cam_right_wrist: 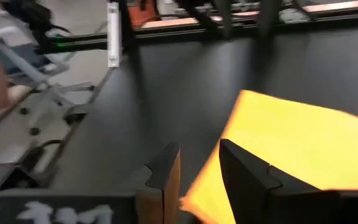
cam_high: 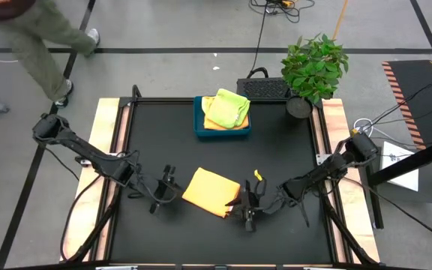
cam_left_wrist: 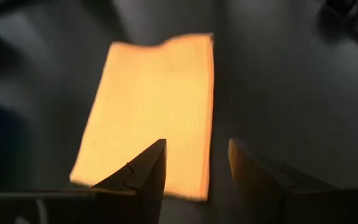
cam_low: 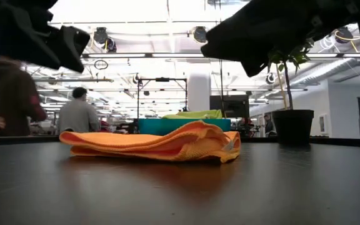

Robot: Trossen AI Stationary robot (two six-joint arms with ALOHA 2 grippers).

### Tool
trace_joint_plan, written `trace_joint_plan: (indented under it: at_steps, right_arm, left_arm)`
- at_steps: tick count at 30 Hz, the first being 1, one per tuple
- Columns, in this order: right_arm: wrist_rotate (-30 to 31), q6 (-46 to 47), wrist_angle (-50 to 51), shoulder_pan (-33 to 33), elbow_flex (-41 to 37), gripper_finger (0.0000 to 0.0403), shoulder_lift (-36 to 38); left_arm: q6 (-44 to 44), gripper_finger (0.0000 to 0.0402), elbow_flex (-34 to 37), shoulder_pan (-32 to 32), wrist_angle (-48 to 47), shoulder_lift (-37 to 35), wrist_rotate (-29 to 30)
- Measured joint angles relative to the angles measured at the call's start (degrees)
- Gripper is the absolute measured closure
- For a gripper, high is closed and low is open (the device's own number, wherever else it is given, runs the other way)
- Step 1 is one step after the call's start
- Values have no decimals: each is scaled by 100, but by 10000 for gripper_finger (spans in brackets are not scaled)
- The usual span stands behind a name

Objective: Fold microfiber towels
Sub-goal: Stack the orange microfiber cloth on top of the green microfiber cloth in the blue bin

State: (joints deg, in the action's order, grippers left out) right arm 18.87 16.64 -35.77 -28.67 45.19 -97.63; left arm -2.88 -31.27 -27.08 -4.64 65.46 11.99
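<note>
Lying folded on the black surface (cam_high: pixel 148 142): the orange towel (cam_high: pixel 211 192), flat in a rough rectangle, well in front of the blue tray (cam_high: pixel 201 127) and apart from it; showing in the low view as a low layered mound with its thicker end toward the plant pot (cam_low: pixel 292 127).

Hovering just beside the orange towel, at its left edge: the left tool (cam_high: pixel 165 189), fingers (cam_left_wrist: pixel 143 177) standing parted with a clear gap, gripping nothing; looking down over the cloth's near edge in the left wrist view.

Hovering at the orange towel's opposite, right edge: the right tool (cam_high: pixel 247 206), fingers (cam_right_wrist: pixel 166 177) parted by a narrower gap, holding nothing, the cloth's corner lying just past them.

Resting heaped in the blue tray, behind the orange towel: a lime green towel (cam_high: pixel 228 107), with another orange cloth peeking out underneath.

Standing at the back right corner of the surface, far from the orange towel: a potted plant (cam_high: pixel 315 66).

Walking on the floor beyond the surface, back and left of the orange towel: a person (cam_high: pixel 40 41).
</note>
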Motion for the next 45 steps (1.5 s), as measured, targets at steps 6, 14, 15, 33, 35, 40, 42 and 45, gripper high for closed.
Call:
trace_joint_plan:
  at_steps: [6, 14, 15, 33, 35, 40, 42, 45]
  right_arm:
    - [388, -13, 55, 83, -220, 296, 60]
    - [787, 1485, -498, -4, -741, 296, -97]
    - [830, 1455, -643, -33, -766, 296, -170]
    - [1118, 1264, -1111, 231, -800, 296, -580]
    - [1117, 1112, -1109, 315, -800, 296, -505]
    - [834, 1135, -1103, 641, -796, 294, -380]
    - [515, 1251, -1078, 821, -796, 291, -369]
    - [34, 1321, -925, 1084, -796, 282, -369]
  left_arm:
    - [-66, 224, 382, 3, 1468, 174, -6]
    - [458, 224, 1184, -161, 3456, 706, -58]
    - [507, 224, 1278, -197, 3584, 759, 18]
    - [1183, 224, 1746, -290, 4239, 1363, 614]
    - [1185, 224, 1746, -290, 4223, 1380, 618]
    - [1164, 224, 1746, -290, 4227, 1380, 661]
    - [1157, 224, 1746, -290, 4227, 1380, 664]
    - [1115, 224, 1746, -290, 4229, 1380, 677]
